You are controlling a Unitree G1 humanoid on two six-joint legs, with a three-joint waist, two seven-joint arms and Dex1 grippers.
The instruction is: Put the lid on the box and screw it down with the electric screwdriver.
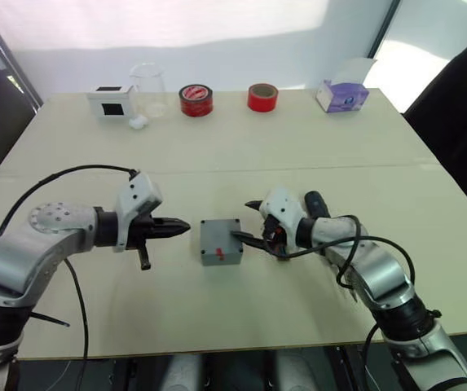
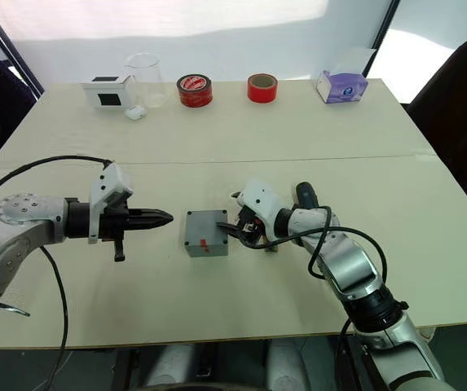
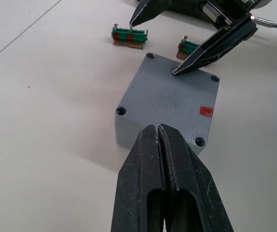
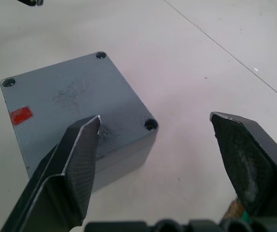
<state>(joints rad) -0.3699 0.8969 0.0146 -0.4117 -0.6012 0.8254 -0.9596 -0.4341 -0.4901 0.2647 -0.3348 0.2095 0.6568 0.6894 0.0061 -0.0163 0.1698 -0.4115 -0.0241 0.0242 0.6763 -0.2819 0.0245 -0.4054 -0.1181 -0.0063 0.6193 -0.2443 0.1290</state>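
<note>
Lid (image 1: 221, 237) seated on box (image 1: 222, 255), right gripper (image 4: 155, 145) spread wide; left gripper (image 3: 161, 140) pinched closed, empty

The box (image 3: 169, 99) looks like matt grey painted metal, faintly speckled and scuffed on top, with a small glossy red mark. The table (image 1: 315, 155) is smooth, pale and matt. Both claws, left (image 3: 160, 140) and right (image 4: 155, 145), have dull black fingers; the right claw's inner pads (image 4: 82, 159) are finely ridged.
</note>
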